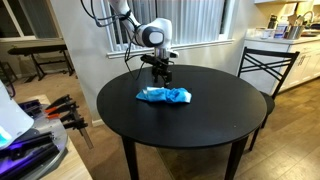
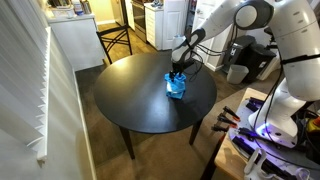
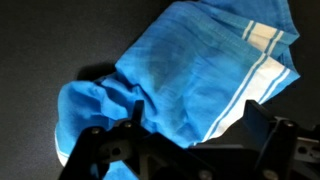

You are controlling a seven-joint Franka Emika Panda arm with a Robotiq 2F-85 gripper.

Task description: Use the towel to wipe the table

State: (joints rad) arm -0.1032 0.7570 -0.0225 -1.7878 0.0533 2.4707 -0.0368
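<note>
A crumpled blue towel with white stripes (image 1: 164, 96) lies on the round black table (image 1: 200, 125), a little behind its middle. It shows in both exterior views (image 2: 176, 87). My gripper (image 1: 160, 73) points down just above the towel's back edge (image 2: 180, 70). In the wrist view the towel (image 3: 180, 75) fills most of the picture. The two dark fingers stand wide apart at the bottom, and the gripper (image 3: 195, 135) is open and holds nothing. I cannot tell whether the fingertips touch the cloth.
A black chair (image 1: 263, 70) stands at the table's far side. A white counter (image 2: 75, 40) is beside the table. A stand with clamps and lit equipment (image 1: 40, 125) is close to the table's edge. A window with blinds (image 1: 195, 18) is behind the arm.
</note>
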